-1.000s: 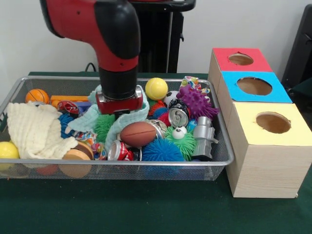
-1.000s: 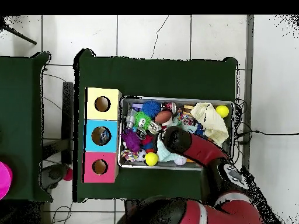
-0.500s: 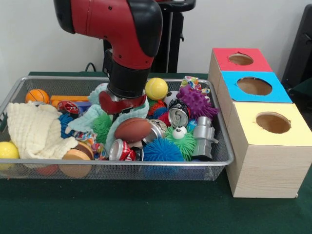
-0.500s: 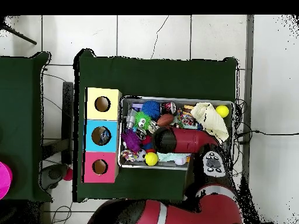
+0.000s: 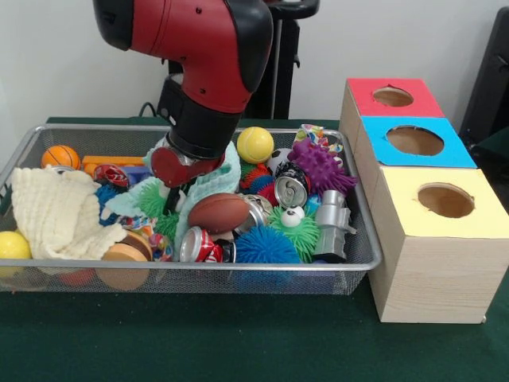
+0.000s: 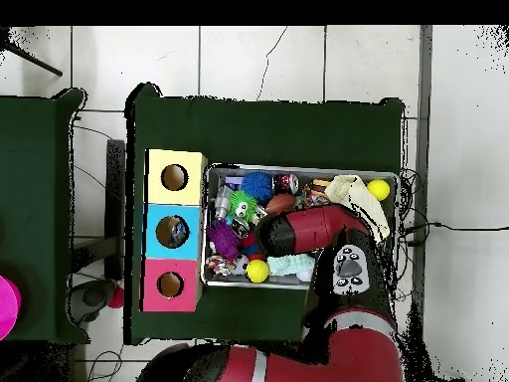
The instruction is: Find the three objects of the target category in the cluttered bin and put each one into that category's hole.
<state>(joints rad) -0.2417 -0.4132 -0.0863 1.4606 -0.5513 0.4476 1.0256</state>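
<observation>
The wire bin (image 5: pixel 362 239) is full of toys and cloths. My gripper (image 5: pixel 170 199) points down into its middle, left of a brown football (image 5: pixel 219 212) and against a mint cloth (image 5: pixel 213 177); its state is hidden. A yellow ball (image 5: pixel 254 145), a purple spiky ball (image 5: pixel 322 167), two soda cans (image 5: pixel 292 189) (image 5: pixel 196 246), a green spiky ball with an eye (image 5: pixel 297 228) and a blue spiky ball (image 5: pixel 265 247) lie to its right. From overhead, the arm's wrist (image 6: pixel 275 235) covers the gripper; the football (image 6: pixel 279 203) and yellow ball (image 6: pixel 257 271) show beside it.
Three boxes with round holes stand beside the bin: red (image 5: pixel 394 97), blue (image 5: pixel 415 142), yellow (image 5: pixel 445 200). A cream cloth (image 5: pixel 49 208), a small basketball (image 5: pixel 60 156), another yellow ball (image 5: pixel 12 245) and a wooden disc (image 5: pixel 123 263) fill the bin's left end. A silver toy robot (image 5: pixel 332 223) stands at its right.
The wrist has tilted and its red flange has slid left above the mint cloth. The arm's upper links have swung across the bin in the overhead view.
</observation>
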